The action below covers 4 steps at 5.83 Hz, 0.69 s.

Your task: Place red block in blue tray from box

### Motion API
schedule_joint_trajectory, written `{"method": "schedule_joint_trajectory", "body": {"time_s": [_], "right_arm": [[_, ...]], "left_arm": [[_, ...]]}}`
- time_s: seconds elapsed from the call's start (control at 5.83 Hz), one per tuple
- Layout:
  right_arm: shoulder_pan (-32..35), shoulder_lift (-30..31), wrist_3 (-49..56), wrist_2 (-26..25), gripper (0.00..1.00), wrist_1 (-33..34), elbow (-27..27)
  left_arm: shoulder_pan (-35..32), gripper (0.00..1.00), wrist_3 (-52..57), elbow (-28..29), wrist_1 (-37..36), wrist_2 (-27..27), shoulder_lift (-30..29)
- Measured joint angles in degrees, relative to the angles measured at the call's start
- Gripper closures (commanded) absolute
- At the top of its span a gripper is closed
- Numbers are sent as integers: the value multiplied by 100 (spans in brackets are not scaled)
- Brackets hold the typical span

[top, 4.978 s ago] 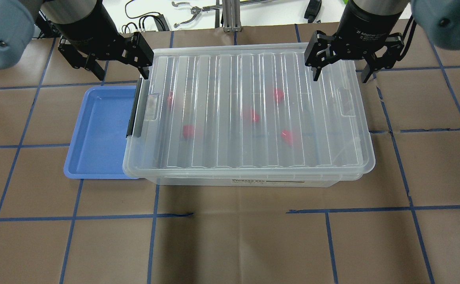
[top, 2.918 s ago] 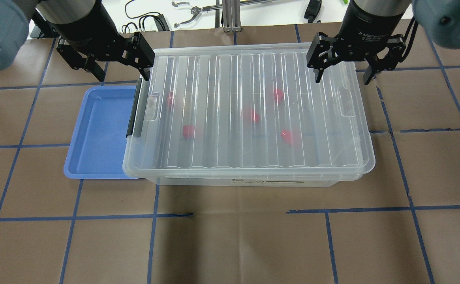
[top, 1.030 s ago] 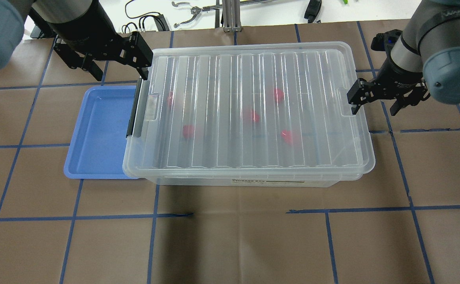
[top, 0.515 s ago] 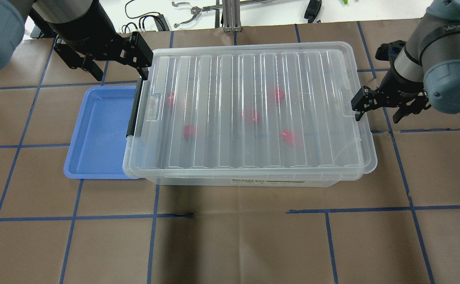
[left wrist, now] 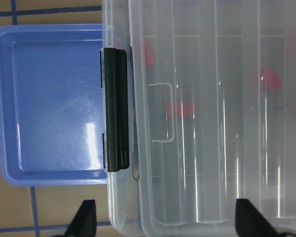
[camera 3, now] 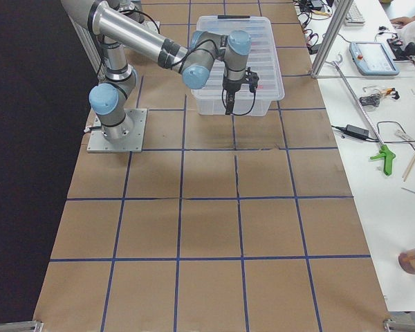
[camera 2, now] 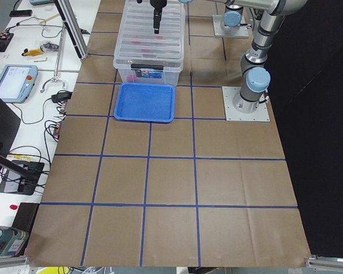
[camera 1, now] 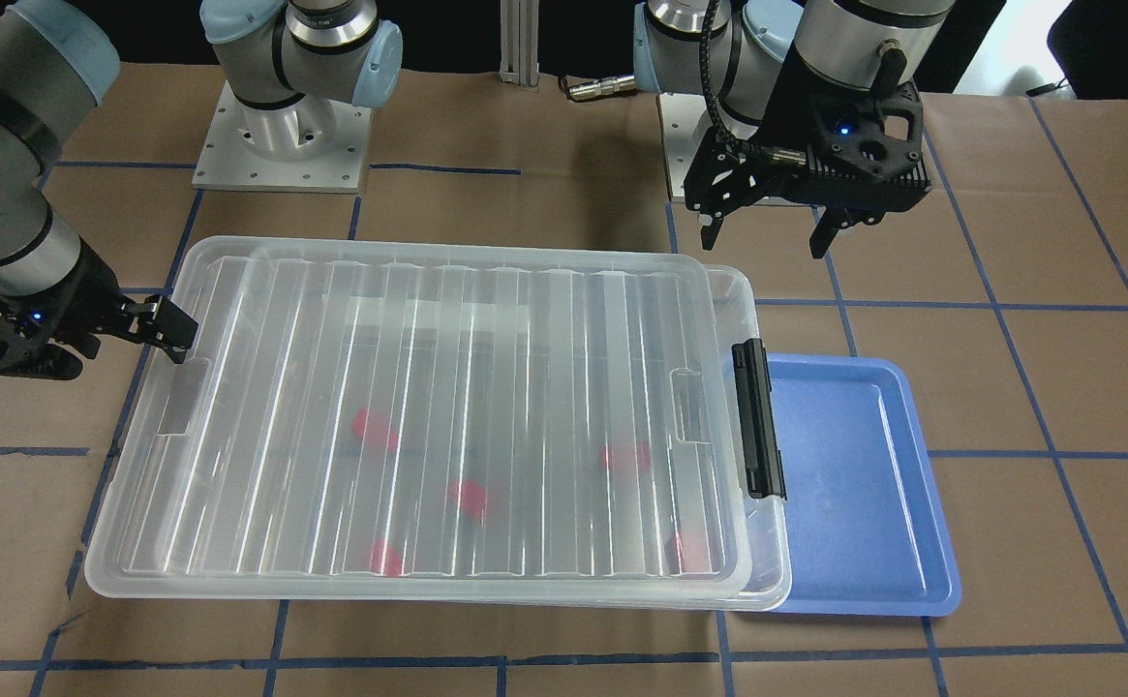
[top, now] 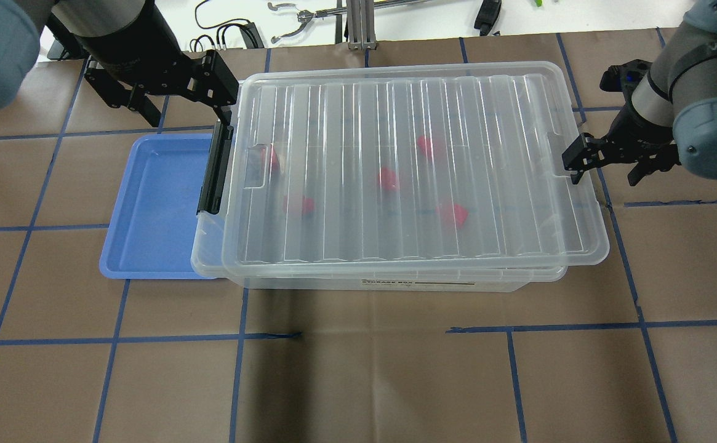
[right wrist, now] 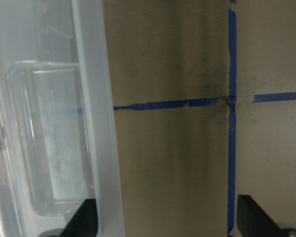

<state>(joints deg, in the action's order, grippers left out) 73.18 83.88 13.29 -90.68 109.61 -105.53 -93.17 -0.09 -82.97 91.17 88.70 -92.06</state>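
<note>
The step in hand seems to be getting the lid (top: pixel 407 166) off the box (top: pixel 395 284). It should come up level and go right, clear of the black latch (top: pixel 215 169). The right gripper (top: pixel 605 171) is spread wide and holds nothing, one finger against the lid's right rim. The left gripper (top: pixel 187 117), upper left, is also spread and empty. The red blocks lie inside the box, and the blue tray (top: pixel 155 203) sits at its left end.

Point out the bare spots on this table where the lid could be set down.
Most open: the brown paper table on the robot bases' side of the clear plastic storage bin, bare across its width. The shallow matte-blue tray is empty too, but smaller than the ribbed clear lid. Crowded: the bin's two ends, with the left gripper and right gripper there.
</note>
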Motion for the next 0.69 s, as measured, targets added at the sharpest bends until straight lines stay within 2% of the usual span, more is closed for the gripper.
{"method": "schedule_joint_trajectory", "body": {"time_s": [0.69], "right_arm": [[-437, 9, 539, -149, 0, 32, 15]], "left_arm": [[4, 1, 0, 0, 4, -5, 4]]}}
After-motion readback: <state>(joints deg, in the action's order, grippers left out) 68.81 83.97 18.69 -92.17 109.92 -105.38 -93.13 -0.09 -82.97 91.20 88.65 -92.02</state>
